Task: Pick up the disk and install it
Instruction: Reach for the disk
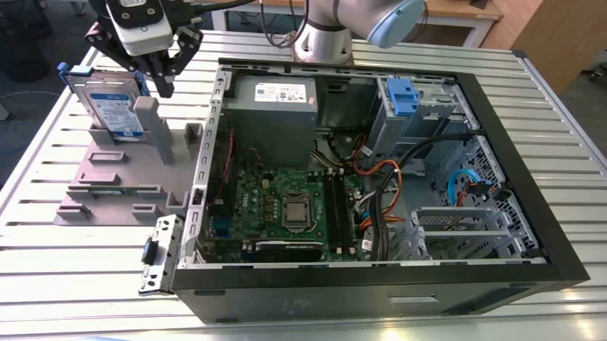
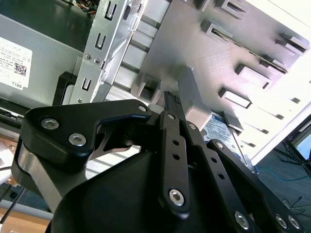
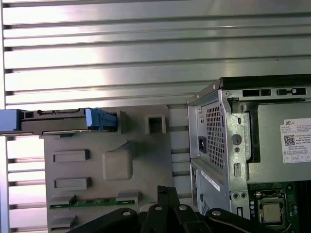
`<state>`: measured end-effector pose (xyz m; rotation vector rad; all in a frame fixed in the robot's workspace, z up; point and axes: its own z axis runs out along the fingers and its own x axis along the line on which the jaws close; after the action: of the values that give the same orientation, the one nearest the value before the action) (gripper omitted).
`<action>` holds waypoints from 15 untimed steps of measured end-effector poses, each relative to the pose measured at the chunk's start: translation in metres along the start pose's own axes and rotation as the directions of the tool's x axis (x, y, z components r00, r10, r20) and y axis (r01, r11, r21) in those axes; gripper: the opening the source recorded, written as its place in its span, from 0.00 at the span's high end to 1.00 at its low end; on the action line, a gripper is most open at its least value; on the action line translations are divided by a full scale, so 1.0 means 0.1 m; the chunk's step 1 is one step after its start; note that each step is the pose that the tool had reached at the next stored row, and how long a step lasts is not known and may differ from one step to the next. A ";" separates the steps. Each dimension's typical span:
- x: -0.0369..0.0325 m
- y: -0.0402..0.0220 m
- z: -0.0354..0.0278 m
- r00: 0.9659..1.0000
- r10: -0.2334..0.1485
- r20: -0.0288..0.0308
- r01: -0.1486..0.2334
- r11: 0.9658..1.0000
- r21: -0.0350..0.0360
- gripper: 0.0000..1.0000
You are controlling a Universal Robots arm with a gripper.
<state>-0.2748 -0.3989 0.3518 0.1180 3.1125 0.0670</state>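
Nearest, lower centre of the exterior view: open computer case (image 1: pixel 379 288) on the slatted table (image 1: pixel 76 284). Behind, at the exterior view's left: grey stand (image 1: pixel 114 174). Farthest, upper left: the disk (image 1: pixel 112 110), standing on edge in the stand; gripper (image 1: pixel 168 91) just beside it, fingers closed together, empty.

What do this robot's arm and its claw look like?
The arm is a silvery-grey tube with a pale blue cap on its joint. Its gripper has a white body and black linked jaws studded with silver screws.
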 end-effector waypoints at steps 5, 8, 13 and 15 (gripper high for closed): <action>0.028 -0.002 0.005 1.000 0.000 0.000 0.000 1.000 0.000 0.89; 0.050 -0.004 0.009 1.000 0.000 0.000 0.000 1.000 0.000 0.89; 0.088 -0.007 0.014 1.000 0.000 0.000 0.000 1.000 0.000 0.89; 0.100 -0.008 0.016 1.000 0.000 0.000 0.000 1.000 0.000 0.89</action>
<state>-0.2848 -0.3989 0.3499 0.1180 3.1125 0.0669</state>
